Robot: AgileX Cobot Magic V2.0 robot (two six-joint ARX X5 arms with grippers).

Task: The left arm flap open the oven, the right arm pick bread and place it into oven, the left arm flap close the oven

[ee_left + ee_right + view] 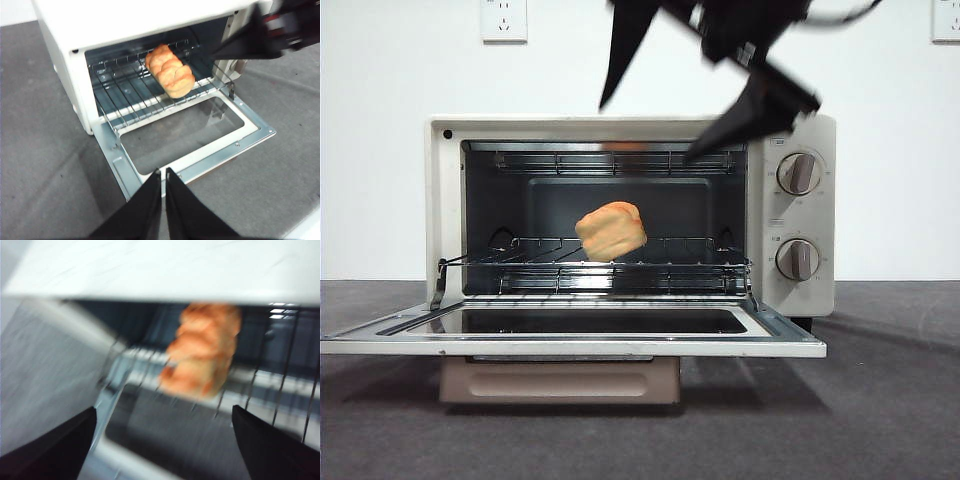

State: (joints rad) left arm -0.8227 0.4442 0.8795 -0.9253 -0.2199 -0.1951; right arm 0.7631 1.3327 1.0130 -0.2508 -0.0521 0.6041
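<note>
Left hand point(163, 177), pressed together, hovers in front of the flapped-down door point(570, 340) of the oven point(450, 200). The bread point(611, 230) sits on the rack. Right hand point(695, 95), spread and empty, hangs at one o'clock; closing could knock the bread.

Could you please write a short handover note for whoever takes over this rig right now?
Left gripper: jaws shut, empty, hovering over the table in front of the open door.
Right gripper: jaws open, empty, above the oven near its upper right corner.
Bread: lying on the wire rack inside the oven, free of both grippers.
Done: door flapped open, bread placed inside.
Left: the right arm should clear the opening, then the left arm flaps the door shut.
</note>
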